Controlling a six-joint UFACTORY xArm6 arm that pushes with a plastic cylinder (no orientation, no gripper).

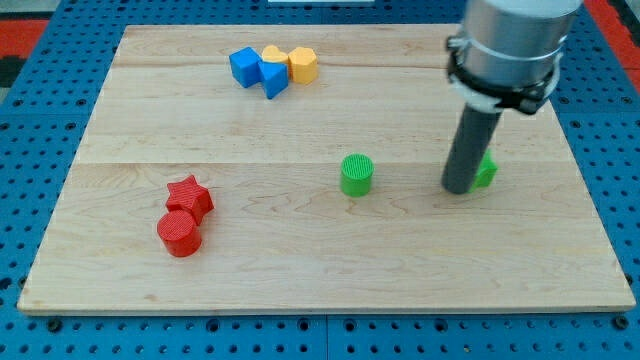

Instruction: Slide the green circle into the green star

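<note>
Dark rod, descending from a grey cylindrical arm housing (512,45) at the upper right of the frame, ends in my tip (459,189), which rests on the wooden counter (320,270) right of centre. No claw is fitted to this arm, so there is no open or closed state to report; the rod holds nothing.

Green star (485,172) sits just behind and to the right of the tip, largely hidden by the rod; only its right edge shows, so whether tip and star touch cannot be told. Green circle (357,174), an upright ribbed cylinder, stands to the left of the tip, near the centre of the frame, clearly apart from both the tip and the star. It lies at about the same height in the frame as the star.

Lower left: red star (189,196) with a red circle (180,232) directly below it, the two touching or nearly so. Both are well apart from the green blocks.

Upper centre-left: a tight cluster of four blocks. Blue block (243,66) on the left, a second blue block (273,78) just to its lower right, a yellow block (272,53) partly hidden behind these, and a yellow hexagon (303,64) at the right end of the group.

Blue pegboard (30,150) surrounds the counter on all visible sides.
</note>
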